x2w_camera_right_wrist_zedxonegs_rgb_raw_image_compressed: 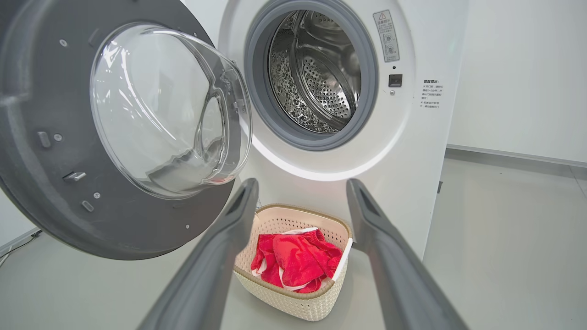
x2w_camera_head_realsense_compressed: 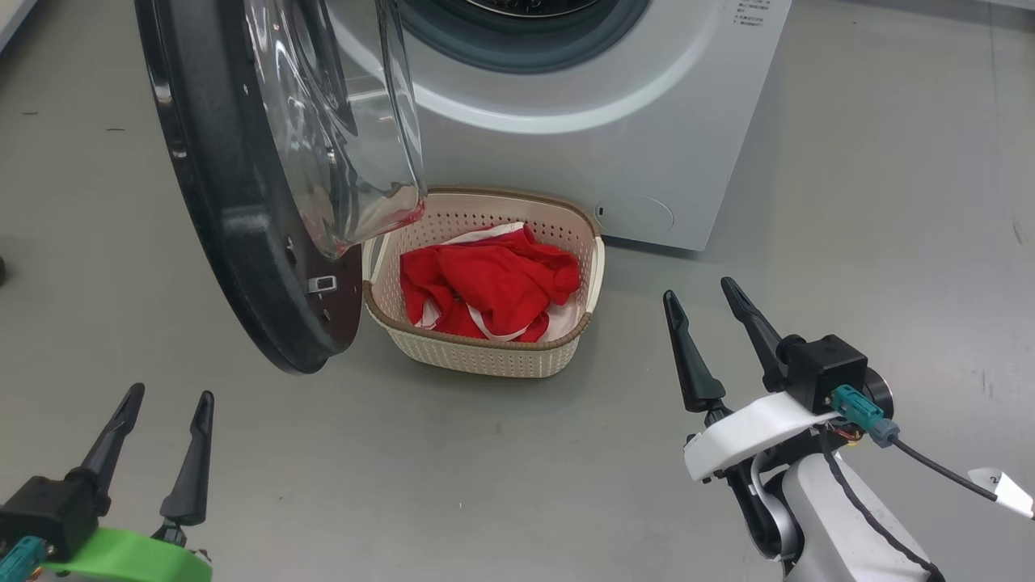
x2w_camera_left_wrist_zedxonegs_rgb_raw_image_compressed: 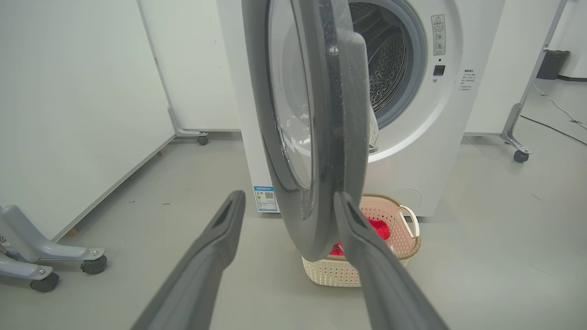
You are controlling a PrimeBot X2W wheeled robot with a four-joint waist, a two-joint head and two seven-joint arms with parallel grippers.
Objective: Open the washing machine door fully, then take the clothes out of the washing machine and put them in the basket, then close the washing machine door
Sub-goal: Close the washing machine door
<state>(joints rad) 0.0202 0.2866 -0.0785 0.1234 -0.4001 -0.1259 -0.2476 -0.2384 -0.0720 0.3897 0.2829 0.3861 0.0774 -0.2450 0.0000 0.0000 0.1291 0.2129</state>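
Nearest, the left gripper [x2w_camera_head_realsense_compressed: 171, 394] and right gripper [x2w_camera_head_realsense_compressed: 699, 289] hang with jaws spread wide, holding nothing. With the clothes [x2w_camera_head_realsense_compressed: 485, 283] in the basket [x2w_camera_head_realsense_compressed: 485, 360] (drum [x2w_camera_right_wrist_zedxonegs_rgb_raw_image_compressed: 321, 78] looks empty), the washing machine door [x2w_camera_head_realsense_compressed: 226, 202], open at far left, wants a steady push on its outer rim until latched.

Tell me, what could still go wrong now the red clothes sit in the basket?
The washing machine door hangs open close beside the basket; swinging it shut might clip the rim or snag the clothes. The open left hand is nearest and could slip on the door's smooth edge.
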